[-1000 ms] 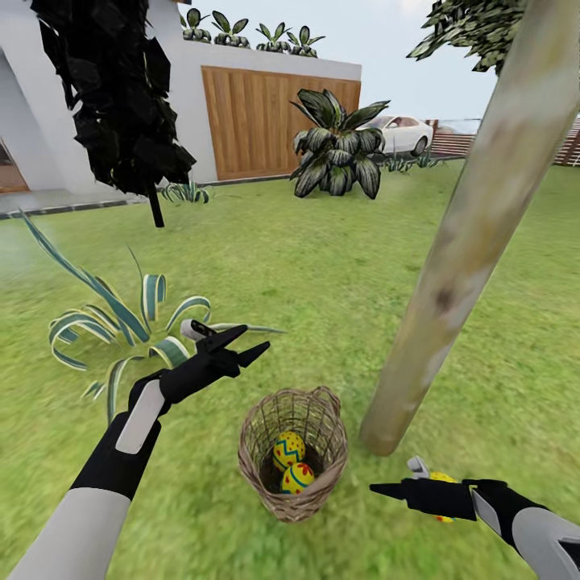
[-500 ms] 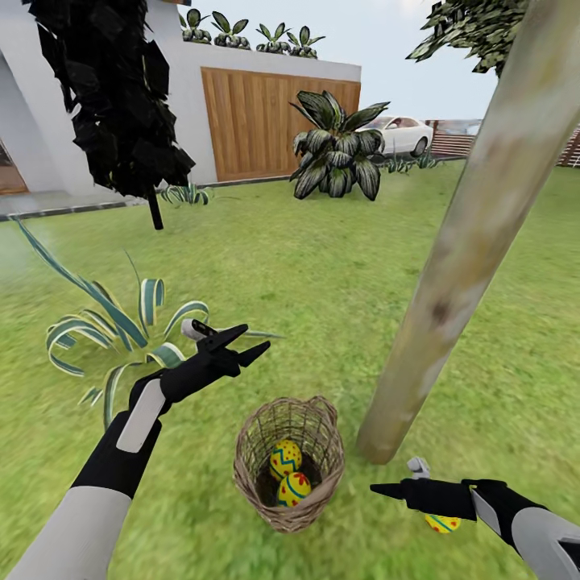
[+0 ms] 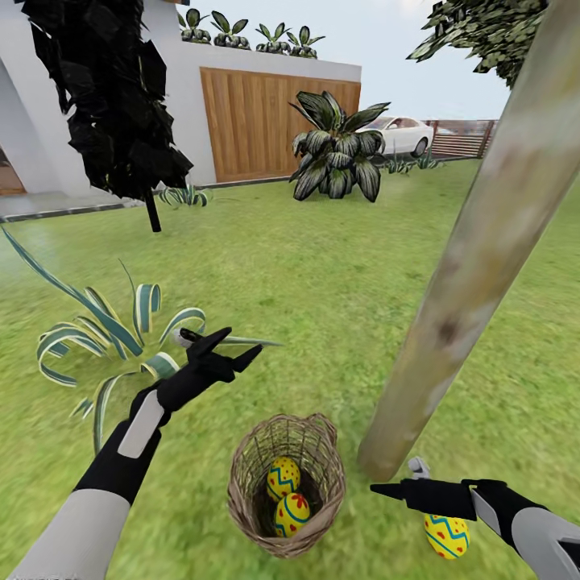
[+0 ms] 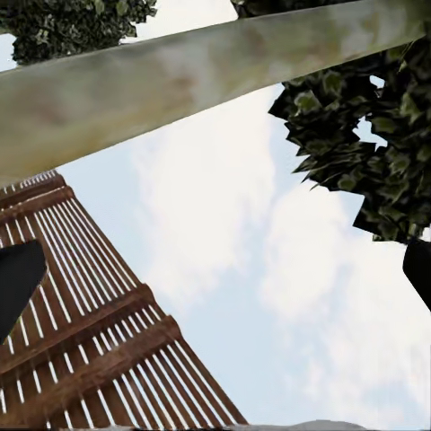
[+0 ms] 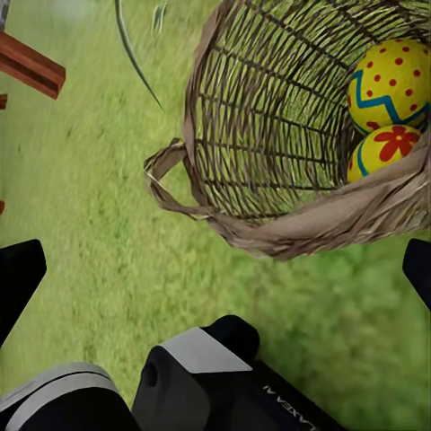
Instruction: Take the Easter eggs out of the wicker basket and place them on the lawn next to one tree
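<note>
In the lower middle of the head view the wicker basket [image 3: 287, 486] is seen on the lawn [image 3: 322, 274], two Easter eggs [image 3: 283, 477] lying inside, while a third egg [image 3: 446, 536] rests on the grass at lower right near the foot of the leaning tree [image 3: 475, 250]. The right hand [image 3: 395, 483], fingers spread and empty, is held above that egg; the left hand [image 3: 229, 346], also spread apart, is raised left of the basket beside a striped agave [image 3: 105, 338]. Farther back a black-leaved tree [image 3: 113, 105], a wooden gate [image 3: 266, 121] and a white car [image 3: 403, 133] are set.
</note>
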